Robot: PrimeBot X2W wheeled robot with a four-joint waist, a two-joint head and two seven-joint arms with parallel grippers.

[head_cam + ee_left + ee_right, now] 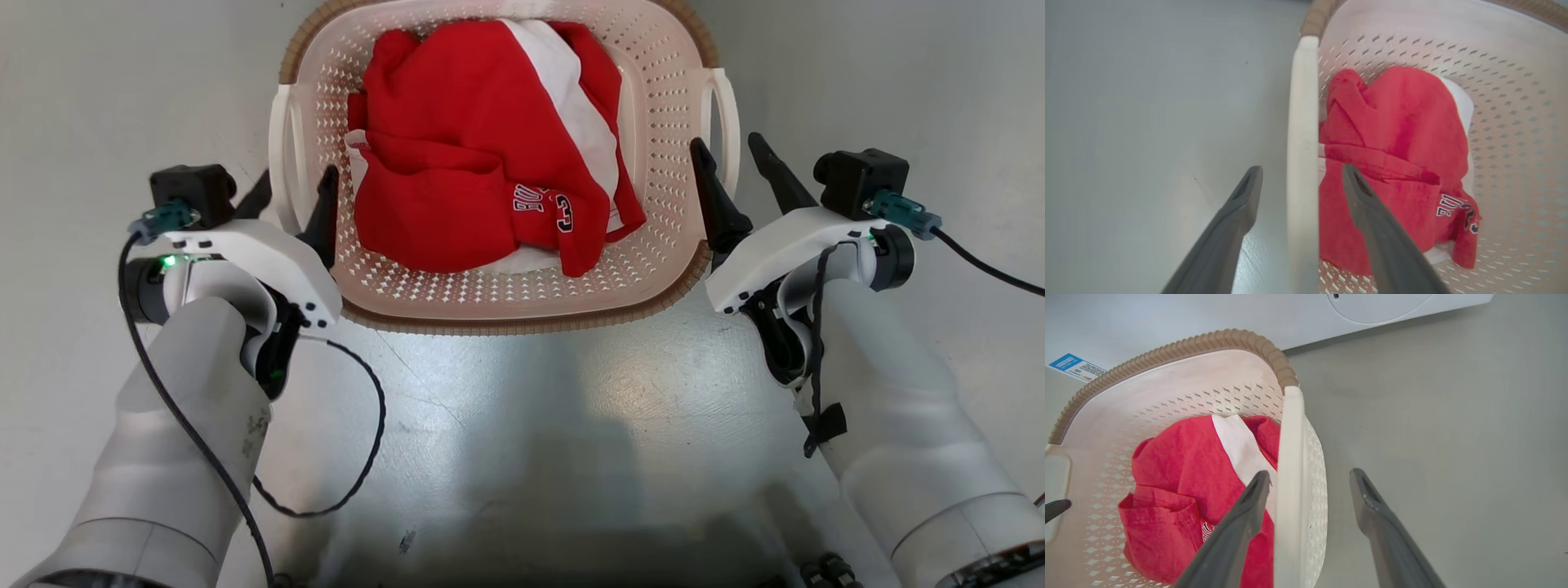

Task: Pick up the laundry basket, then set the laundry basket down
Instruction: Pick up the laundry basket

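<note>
The laundry basket (522,314) looks stiff and light. Wide-open left pincer (297,173) and right pincer (725,140) straddle its loop handles (732,106): grip there.

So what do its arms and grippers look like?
The left gripper and right gripper each have two long dark grey fingers on a white shell, topped by a black camera with a teal plug. Forearms are pale grey, trailing black cables.

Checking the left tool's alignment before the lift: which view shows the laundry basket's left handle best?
Left wrist view: the left handle runs lengthwise between the open left tool's fingers. The head view shows it smaller, partly behind the tool; the right wrist view catches part at its edge.
</note>
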